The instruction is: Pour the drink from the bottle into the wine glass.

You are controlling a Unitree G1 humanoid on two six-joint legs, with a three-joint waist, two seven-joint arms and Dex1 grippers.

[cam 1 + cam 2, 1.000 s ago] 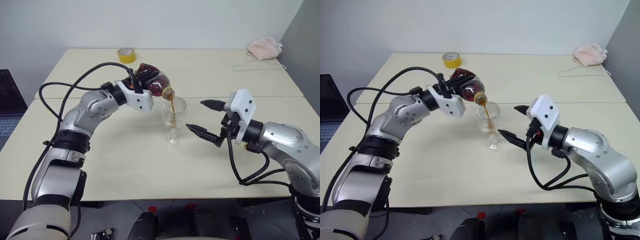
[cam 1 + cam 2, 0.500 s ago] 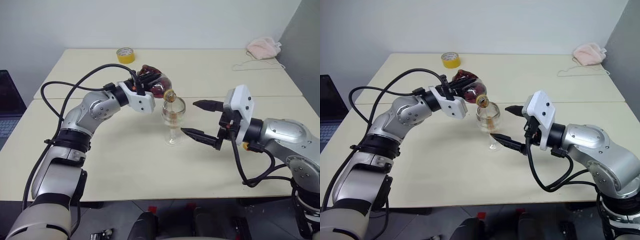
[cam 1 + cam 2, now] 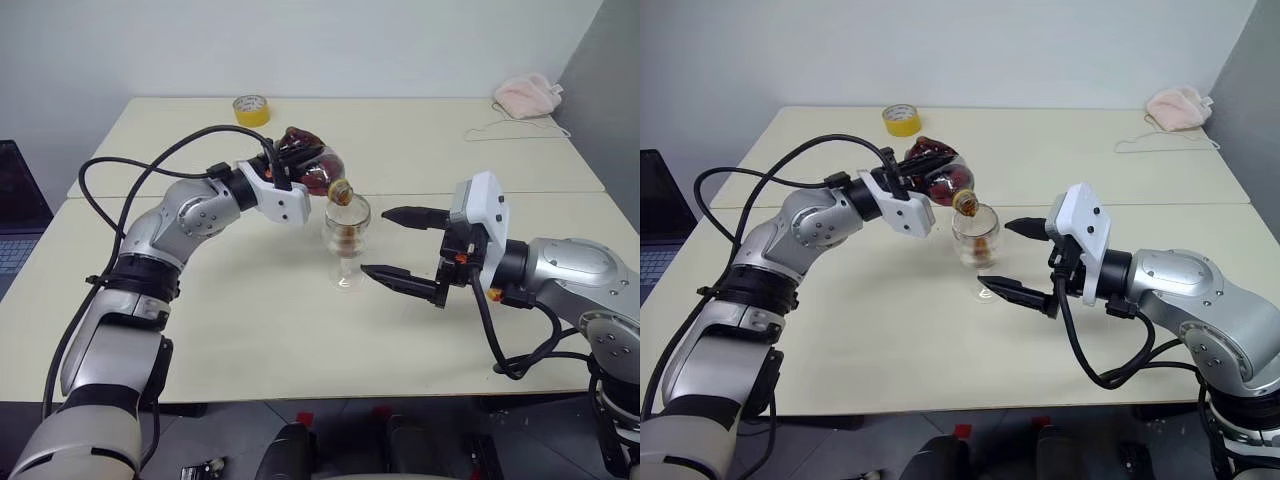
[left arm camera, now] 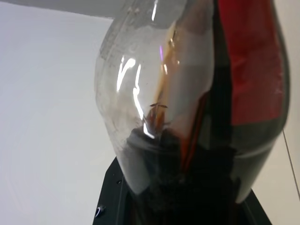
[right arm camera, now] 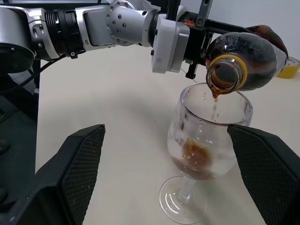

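1. A dark laptop (image 3: 15,205) is seen at the far left edge, beside the cream table (image 3: 250,330).
2. A yellow tape roll (image 3: 252,109) is laid on the far part of the table, behind the left arm.
3. The left gripper (image 3: 285,170) is closed tightly around the body of the bottle (image 3: 312,166), which is held above the table and tipped over with its open mouth pointed down to the right.
4. The bottle's mouth is placed just over the rim of the wine glass (image 3: 347,235); a thin stream of the drink (image 5: 214,104) is seen falling from the mouth into the bowl.
5. The wine glass is stood upright on the table near its middle, and a small pool of the dark drink is gathered at the bottom of its bowl.
6. The right gripper (image 3: 395,243) is held just to the right of the glass with its two black fingers spread wide, nothing being grasped; the lower finger is pointed at the stem without touching it.
7. A pink cloth (image 3: 528,94) is left at the far right corner of the table.
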